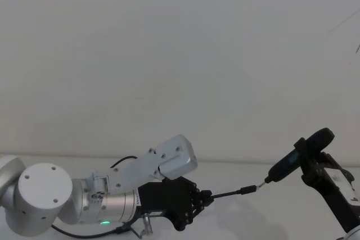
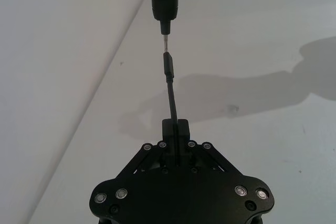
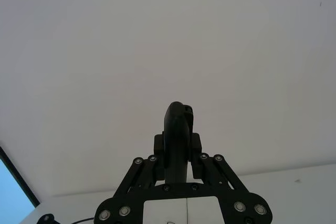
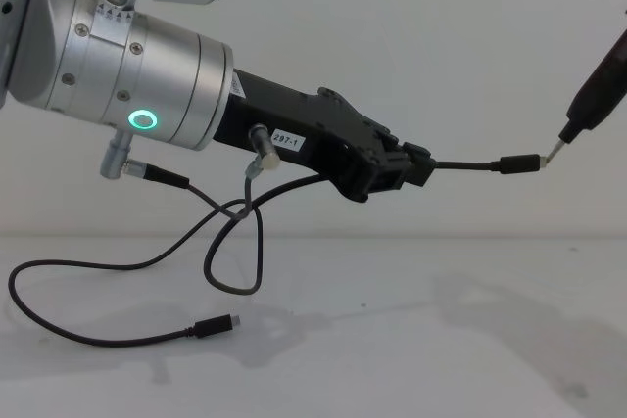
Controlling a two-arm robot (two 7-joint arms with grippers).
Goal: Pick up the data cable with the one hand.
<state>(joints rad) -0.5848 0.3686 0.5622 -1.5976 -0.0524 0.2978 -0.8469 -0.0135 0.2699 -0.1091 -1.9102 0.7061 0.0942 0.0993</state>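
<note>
While the left gripper (image 4: 416, 165) squeezed the data cable (image 4: 468, 164) a little way behind one plug, that plug (image 4: 519, 164) stuck out straight in the air, pointing toward the right gripper (image 3: 178, 145). The rest of the black cord hung down under the left arm, looped once, and lay on the white table (image 4: 411, 340), with its other plug (image 4: 217, 325) resting flat there. The cable was probably held close to its end so the short bit would stay stiff and not droop. The right gripper was clamped on a dark, slim device (image 1: 284, 166) with a thin tip, and this tip sat just beside the silvery end of the raised plug, maybe touching it; I could not tell. It looked as if the two were being lined up. No boxes, bowls or trays were on the table, so nothing was in a container. The cable looked already picked up by the one hand.
</note>
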